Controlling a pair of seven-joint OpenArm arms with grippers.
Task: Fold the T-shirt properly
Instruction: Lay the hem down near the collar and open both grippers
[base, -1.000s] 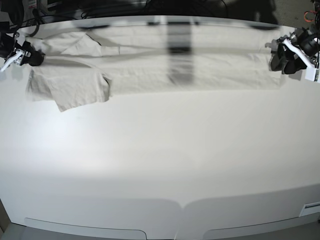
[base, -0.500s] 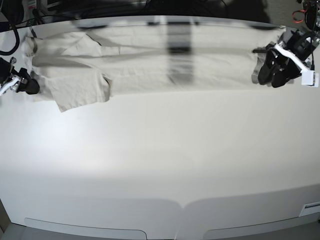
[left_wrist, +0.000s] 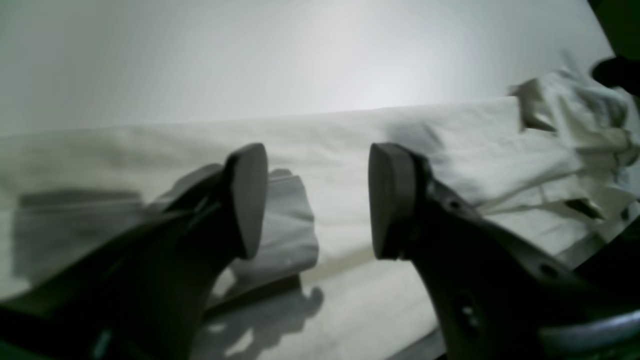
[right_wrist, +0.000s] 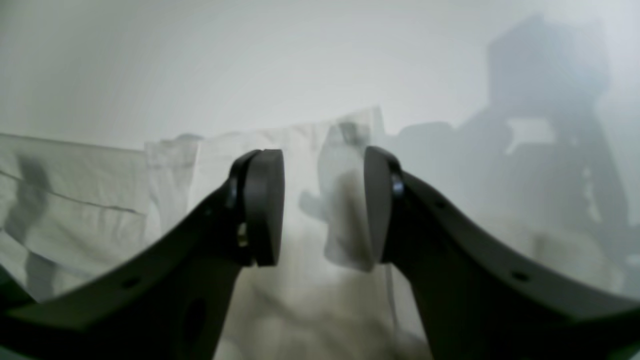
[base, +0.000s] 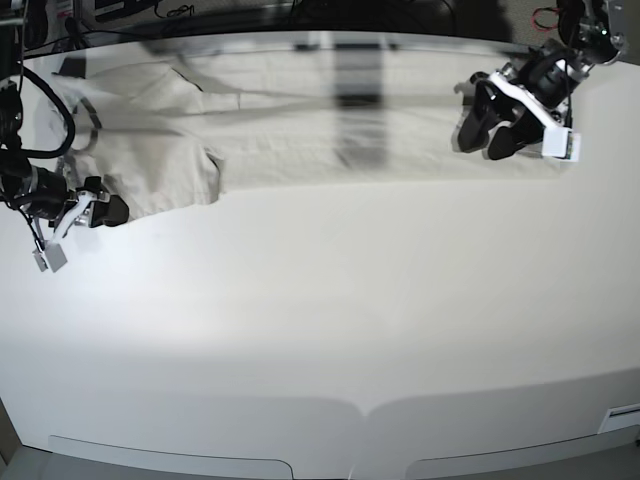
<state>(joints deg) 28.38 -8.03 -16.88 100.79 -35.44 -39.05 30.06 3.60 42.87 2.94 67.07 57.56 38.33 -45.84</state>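
The off-white T-shirt (base: 300, 130) lies spread lengthwise along the far side of the white table (base: 320, 320), with a sleeve (base: 160, 175) sticking out toward the front at the left. My left gripper (base: 483, 138) hovers over the shirt's right end, open and empty. In the left wrist view it (left_wrist: 317, 200) is open over the cloth (left_wrist: 450, 130), with a small raised fold (left_wrist: 287, 225) by one finger. My right gripper (base: 108, 210) sits at the sleeve's front left corner. In the right wrist view it (right_wrist: 320, 205) is open, well above the fabric (right_wrist: 100, 200).
Dark cables and equipment (base: 200, 12) lie beyond the table's far edge. A dark shadow band (base: 358, 100) crosses the shirt's middle. A small white label (base: 622, 415) sits at the table's front right corner.
My left arm has moved inward to the left, over the shirt's right end. My right arm has moved toward the front, from the shirt's left edge to the sleeve's front corner.
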